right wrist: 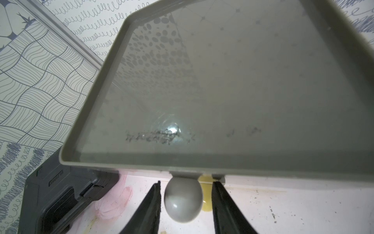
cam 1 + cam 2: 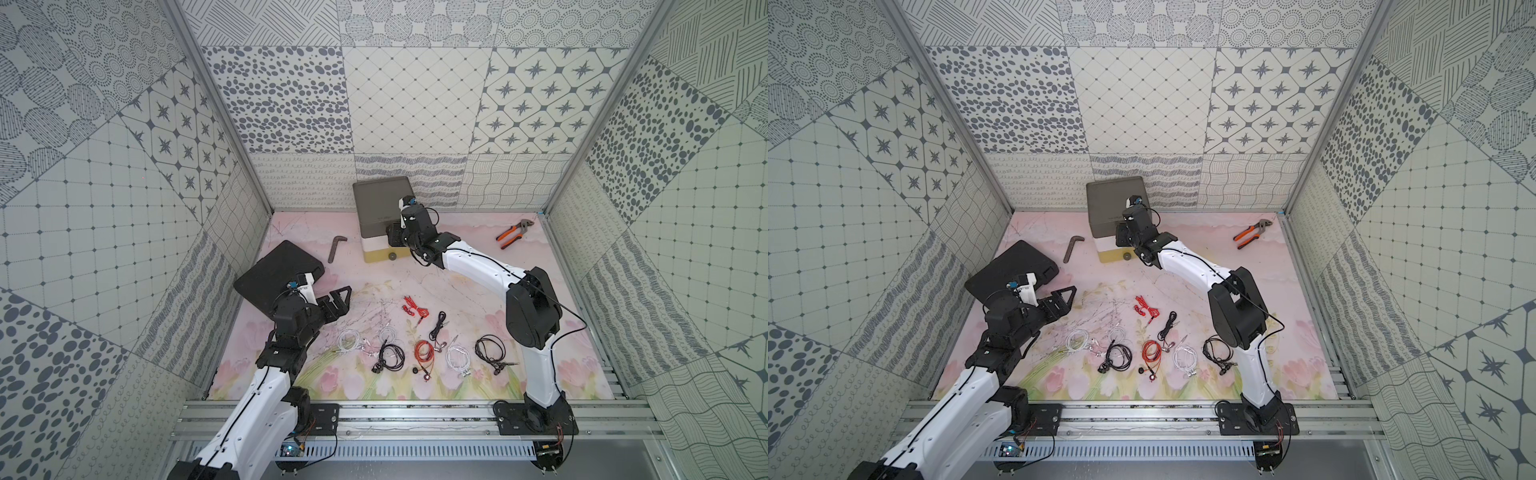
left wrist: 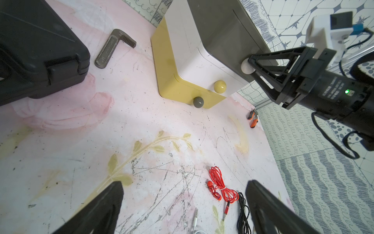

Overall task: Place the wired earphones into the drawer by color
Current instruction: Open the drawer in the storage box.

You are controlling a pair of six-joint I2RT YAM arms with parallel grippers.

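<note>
The right claw (image 1: 186,182) stands at the front of the drawer (image 2: 376,201). Its two fingers sit on either side of the top tier's pale ball knob (image 1: 183,200). A sliver of gap shows on each side, so the jaws are part-open around the knob and not yet clamped on it. The knob lies straight ahead, between the fingertips. Its short stem points out of the grey front along the claw's own line of reach, so a pull would likely have to run straight back along that line. The top tier appears shut.

The wired earphones lie well behind this claw, on the mat towards the arms' bases. They are small loops of thin cord with tiny buds. There are two red ones (image 2: 415,309) (image 2: 424,353), and three each of black (image 2: 392,357) and white (image 2: 457,359).

The left claw (image 3: 185,182) is spread wide and holds nothing. It hovers much nearer the earphones. The tied red coil (image 3: 220,188) lies just ahead of it and lower, with a black cord (image 3: 242,212) beside that.
</note>
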